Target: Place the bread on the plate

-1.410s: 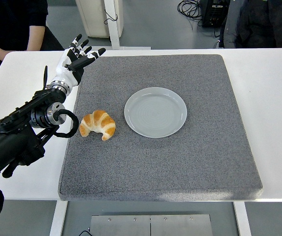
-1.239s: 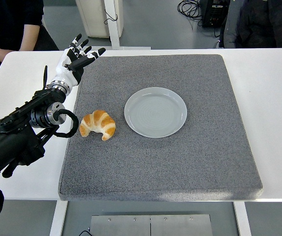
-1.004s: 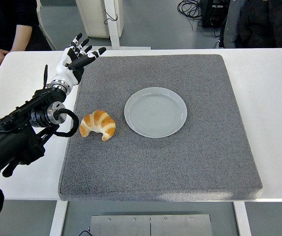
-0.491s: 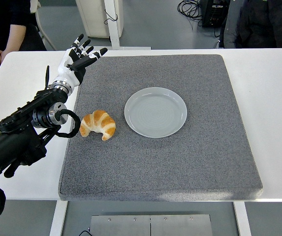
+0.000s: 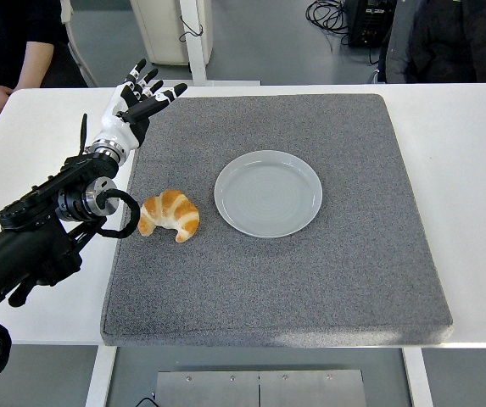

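Observation:
A golden croissant (image 5: 170,214) lies on the grey mat (image 5: 327,280), left of a round grey plate (image 5: 268,192) that holds nothing. My left hand (image 5: 141,96) is at the mat's far left corner, fingers spread and holding nothing, well beyond the croissant. Its black forearm (image 5: 47,220) reaches in from the left edge, just left of the croissant. The right arm is out of view.
The mat covers most of the white table (image 5: 472,170). A person in dark clothes (image 5: 13,42) sits at the table's far left; another dark-clothed person (image 5: 455,38) is at the top right. A white post (image 5: 193,38) stands behind the table.
My left hand and forearm have shifted slightly to the right. The person at the top left has moved a little. The croissant and plate have not moved.

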Robot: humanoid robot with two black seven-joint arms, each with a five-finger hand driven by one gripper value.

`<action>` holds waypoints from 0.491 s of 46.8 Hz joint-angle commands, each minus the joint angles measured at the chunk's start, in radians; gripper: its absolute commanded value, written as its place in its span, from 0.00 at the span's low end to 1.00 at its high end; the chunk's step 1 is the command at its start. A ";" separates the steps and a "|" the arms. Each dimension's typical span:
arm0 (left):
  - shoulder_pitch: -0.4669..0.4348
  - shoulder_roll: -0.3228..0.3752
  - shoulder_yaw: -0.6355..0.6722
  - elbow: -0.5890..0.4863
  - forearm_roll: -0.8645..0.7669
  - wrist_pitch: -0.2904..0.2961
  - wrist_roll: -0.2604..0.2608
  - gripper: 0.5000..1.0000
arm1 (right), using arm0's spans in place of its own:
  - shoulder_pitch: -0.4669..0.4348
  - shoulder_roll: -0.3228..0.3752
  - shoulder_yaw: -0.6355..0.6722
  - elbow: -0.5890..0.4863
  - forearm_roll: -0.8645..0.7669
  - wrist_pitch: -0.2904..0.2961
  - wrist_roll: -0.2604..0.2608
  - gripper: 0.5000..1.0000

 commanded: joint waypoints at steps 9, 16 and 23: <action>0.000 0.000 0.001 0.000 0.000 0.000 0.005 0.95 | 0.000 0.000 -0.001 0.000 0.000 0.000 0.000 1.00; -0.008 0.000 0.001 0.001 0.000 0.001 0.009 0.94 | 0.000 0.000 -0.001 0.000 0.000 0.000 0.000 1.00; -0.031 -0.003 0.000 0.000 0.002 0.001 0.014 0.93 | 0.000 0.000 -0.001 0.000 0.000 0.000 0.000 1.00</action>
